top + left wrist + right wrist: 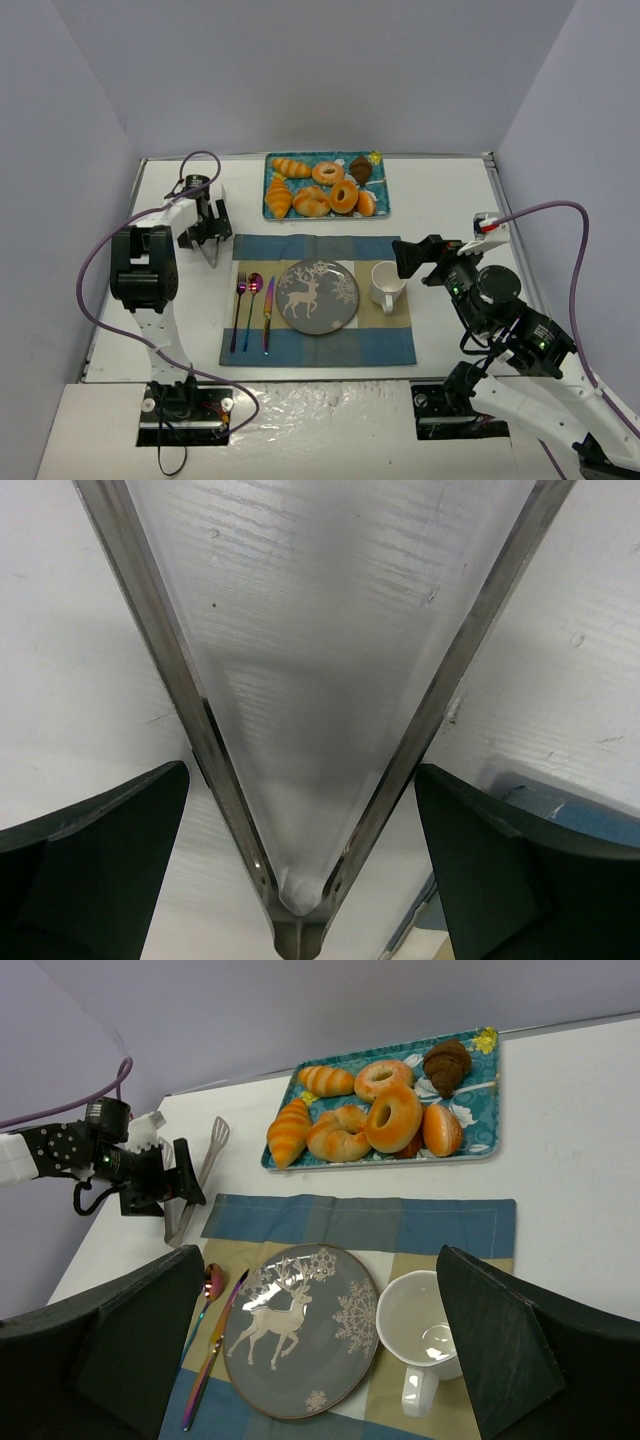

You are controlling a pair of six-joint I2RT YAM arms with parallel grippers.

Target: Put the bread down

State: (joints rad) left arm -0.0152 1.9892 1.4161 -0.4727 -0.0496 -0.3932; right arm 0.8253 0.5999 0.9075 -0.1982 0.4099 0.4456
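Left gripper (207, 232) stands wide open, nothing held, its fingers either side of the tongs (211, 253) lying on the table (450, 190) just left of the placemat (320, 345). Right gripper (408, 258) is also wide open and empty, and hangs near the mug (385, 283). Blue tray (383, 205) beyond the placemat holds all the bread (328, 190) — croissants, ring-shaped rolls, one dark pastry. Deer-patterned plate (317, 296) sits mid-placemat, between mug and cutlery (254, 310)

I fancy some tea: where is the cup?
In the top view, the white cup stands on the placemat, just right of the deer plate.
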